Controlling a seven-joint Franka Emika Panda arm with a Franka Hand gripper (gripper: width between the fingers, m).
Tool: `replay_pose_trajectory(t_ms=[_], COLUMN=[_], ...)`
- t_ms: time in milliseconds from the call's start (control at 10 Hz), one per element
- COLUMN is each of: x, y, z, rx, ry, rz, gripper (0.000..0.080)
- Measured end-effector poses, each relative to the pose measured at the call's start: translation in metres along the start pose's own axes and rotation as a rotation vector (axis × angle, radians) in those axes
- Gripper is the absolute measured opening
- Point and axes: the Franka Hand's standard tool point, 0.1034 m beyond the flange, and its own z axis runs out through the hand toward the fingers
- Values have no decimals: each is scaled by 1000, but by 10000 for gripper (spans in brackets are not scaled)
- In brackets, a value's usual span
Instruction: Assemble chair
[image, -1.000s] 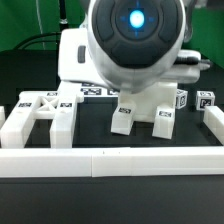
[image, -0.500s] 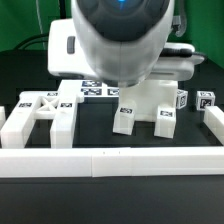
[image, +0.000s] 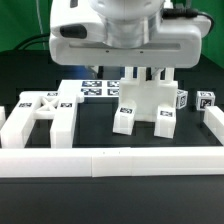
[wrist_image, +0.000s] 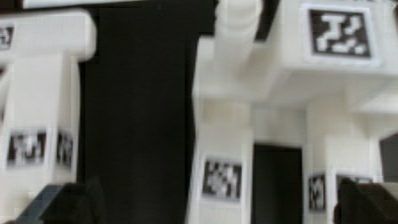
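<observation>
The chair (image: 141, 103) is in loose pieces on the black table (image: 100, 205). Its biggest piece, a slab on two tagged legs, stands mid-table, directly under me. A white frame (image: 40, 115) sits well apart on the exterior view's left, and two small tagged cubes (image: 182, 99) stand just beside the slab on that view's right. The marker board (image: 93, 90) lies flat behind, between frame and slab. A rail (image: 110, 160) runs along the front. My gripper (image: 145, 74) hangs over the slab's top, jaws spread wide, holding nothing. In the wrist view my dark fingertips (wrist_image: 50, 205) flank the tagged legs without a visible touch.
</observation>
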Motion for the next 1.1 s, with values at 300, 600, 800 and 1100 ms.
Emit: replay_pose_trajectory(t_ms=[300,600,800,1100], x=[18,24,25,26], y=[31,38,58,76], z=[-9,-13,-2,19], rx=[-22,-59,-72,-57], ry=[211,388,411,383], rz=[-51,-41,-53,-19], gripper=[648,648,648,648])
